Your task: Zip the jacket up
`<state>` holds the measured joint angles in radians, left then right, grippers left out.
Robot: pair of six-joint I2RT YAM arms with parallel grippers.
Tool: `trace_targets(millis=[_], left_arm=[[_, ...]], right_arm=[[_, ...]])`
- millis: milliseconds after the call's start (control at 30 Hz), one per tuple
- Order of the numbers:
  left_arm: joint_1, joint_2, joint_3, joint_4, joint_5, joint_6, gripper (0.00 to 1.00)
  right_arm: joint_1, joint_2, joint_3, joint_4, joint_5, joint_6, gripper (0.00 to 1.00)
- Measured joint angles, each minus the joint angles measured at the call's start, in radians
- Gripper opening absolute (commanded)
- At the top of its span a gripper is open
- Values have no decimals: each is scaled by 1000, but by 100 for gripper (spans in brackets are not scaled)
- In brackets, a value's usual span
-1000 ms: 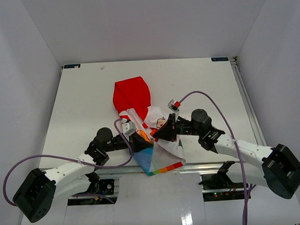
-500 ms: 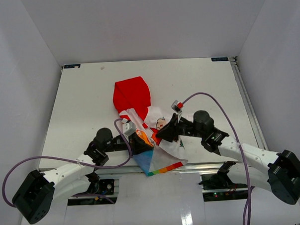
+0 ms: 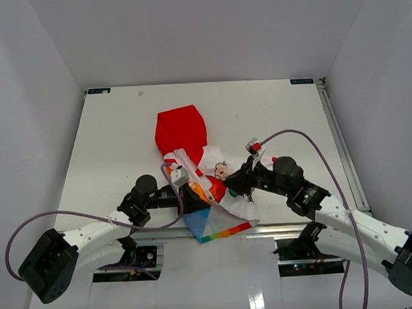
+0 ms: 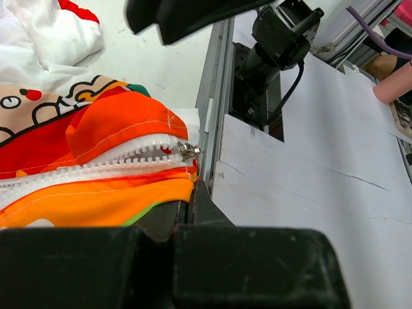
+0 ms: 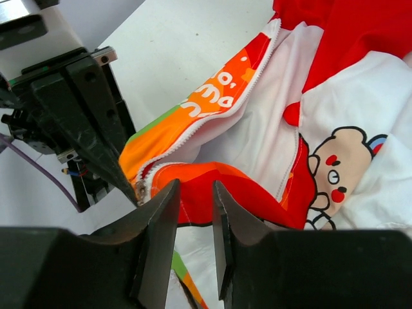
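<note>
The jacket lies crumpled mid-table, red hood toward the back and rainbow hem at the front edge. My left gripper is shut on the orange bottom end of the jacket, its jaws pinching the fabric just below the metal zipper slider. The white zipper teeth run left from the slider. My right gripper is open; in the right wrist view it hovers over a red-orange fold of the jacket, just right of the slider. The left gripper's finger touches beside the slider.
The jacket's hem hangs over the table's front rail. A black arm base sits beyond that rail. White walls close in the table on three sides. Purple cables loop from both arms.
</note>
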<state>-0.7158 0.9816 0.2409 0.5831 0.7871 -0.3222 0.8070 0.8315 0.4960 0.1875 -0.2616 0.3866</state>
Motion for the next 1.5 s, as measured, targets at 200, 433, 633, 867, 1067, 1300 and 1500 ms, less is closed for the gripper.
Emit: trace_targets(millis=[200,433,633,867,1067,1300,1500], left_arm=[[0,10,0,-2,2,0,0],[0,13,0,-3,7,3,0],[0,20,0,-3,10,7,0],[0,22,0,-3,14,7,0],[0,28,0,-3,20,7,0],[0,33,0,-3,24,7,0],[0,38,0,-3,26,7,0]], right_arm=[[230,-39,59,-121,204,-33,31],[413,36,144,-218,430,-59,30],[474,110,159,-271,544,-63,32],[501,148,184,-285,596,-74,34],[519,165,189,-286,626,-78,35],[533,166,189,-286,652,-80,35],[540,164,201,-294,694,-80,35]])
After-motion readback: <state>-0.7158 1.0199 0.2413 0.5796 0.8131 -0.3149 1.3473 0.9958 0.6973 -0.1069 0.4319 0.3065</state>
